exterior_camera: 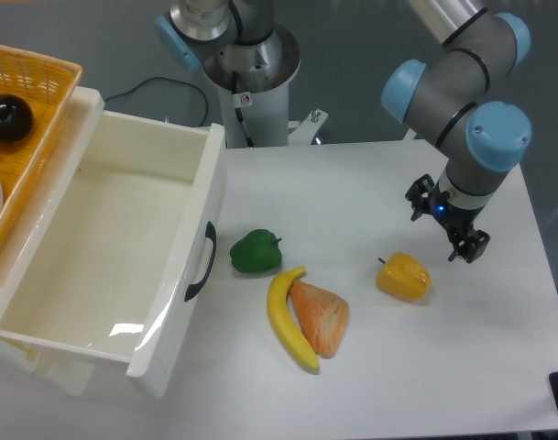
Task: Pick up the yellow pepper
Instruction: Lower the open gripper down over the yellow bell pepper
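The yellow pepper (404, 277) lies on its side on the white table (462, 367), right of centre, with its short dark stem pointing left. My gripper (443, 222) hangs just behind and to the right of it, apart from it. Its two dark fingers are spread, so it is open and holds nothing.
A green pepper (256, 252), a yellow banana (289, 319) and an orange wedge-shaped food piece (321, 316) lie left of the yellow pepper. A white open drawer (104, 247) fills the left side. A yellow basket (31, 101) with a black ball stands at the far left.
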You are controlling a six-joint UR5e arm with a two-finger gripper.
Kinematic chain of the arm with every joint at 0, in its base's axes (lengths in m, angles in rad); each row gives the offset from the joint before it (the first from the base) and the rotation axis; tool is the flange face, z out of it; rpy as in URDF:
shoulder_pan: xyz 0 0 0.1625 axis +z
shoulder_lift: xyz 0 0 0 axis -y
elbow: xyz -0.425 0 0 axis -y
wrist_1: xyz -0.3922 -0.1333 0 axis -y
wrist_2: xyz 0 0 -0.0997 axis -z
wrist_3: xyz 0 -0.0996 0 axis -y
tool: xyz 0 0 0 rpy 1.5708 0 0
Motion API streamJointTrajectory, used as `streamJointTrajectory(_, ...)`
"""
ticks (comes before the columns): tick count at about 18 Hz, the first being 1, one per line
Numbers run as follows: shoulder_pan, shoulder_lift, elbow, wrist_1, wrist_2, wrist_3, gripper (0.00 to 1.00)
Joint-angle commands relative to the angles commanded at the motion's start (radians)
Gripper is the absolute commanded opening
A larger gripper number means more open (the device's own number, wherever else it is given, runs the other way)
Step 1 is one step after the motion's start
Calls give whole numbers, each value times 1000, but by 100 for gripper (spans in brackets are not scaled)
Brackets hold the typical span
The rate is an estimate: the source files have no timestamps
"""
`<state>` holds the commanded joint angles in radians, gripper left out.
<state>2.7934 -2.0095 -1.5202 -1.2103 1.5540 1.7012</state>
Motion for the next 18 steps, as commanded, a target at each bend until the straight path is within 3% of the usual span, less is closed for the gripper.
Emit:
streamJointTrajectory(7, -35, 0, -14, 5, -40, 8, 100)
streamJointTrajectory(18, -38, -5, -14, 64, -29, 28, 100)
